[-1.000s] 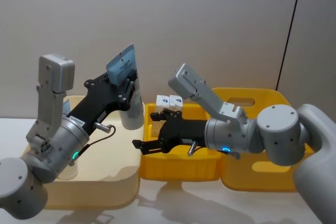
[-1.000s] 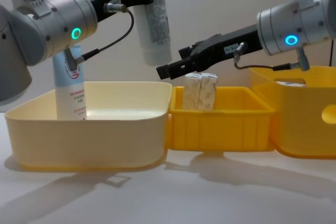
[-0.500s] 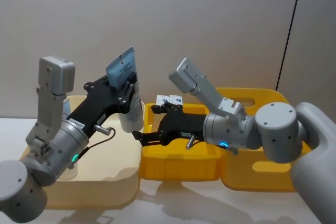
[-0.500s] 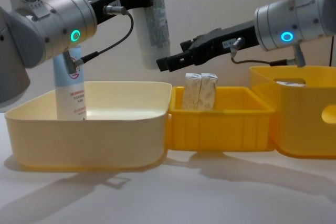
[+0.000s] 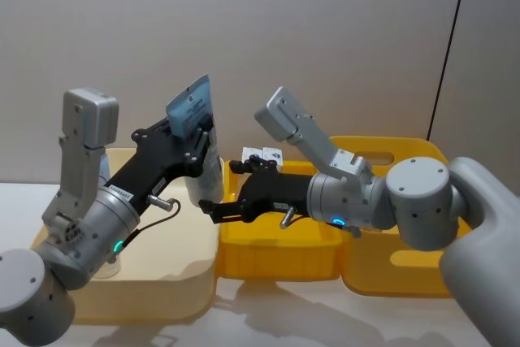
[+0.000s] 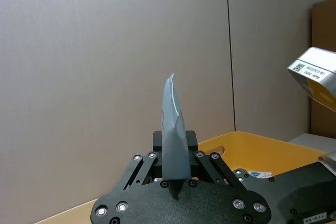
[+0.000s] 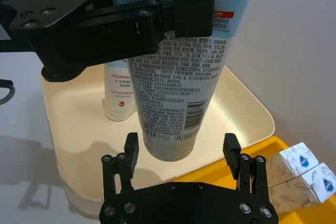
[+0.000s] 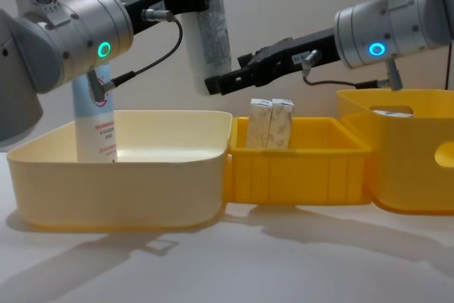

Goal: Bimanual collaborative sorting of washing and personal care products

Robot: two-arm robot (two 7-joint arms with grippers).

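My left gripper (image 5: 193,129) is shut on a pale-blue squeeze tube (image 5: 203,164), holding it upright in the air over the cream bin's (image 8: 120,182) right side. In the left wrist view the tube's crimped end (image 6: 173,124) stands between the shut fingers. My right gripper (image 7: 181,150) is open, its fingers (image 7: 131,148) on either side of the tube's (image 7: 178,77) lower end with gaps. A second tube with a red logo (image 8: 96,118) stands in the cream bin. Two white cartons (image 8: 271,124) stand in the small yellow bin (image 8: 298,172).
A larger yellow bin (image 8: 411,168) with a handle slot sits to the right of the small one. The three bins stand side by side, touching. Bare white tabletop (image 8: 234,260) lies in front of them.
My right gripper has barely moved and is still by the held tube's lower end. The left gripper and tube have barely moved.
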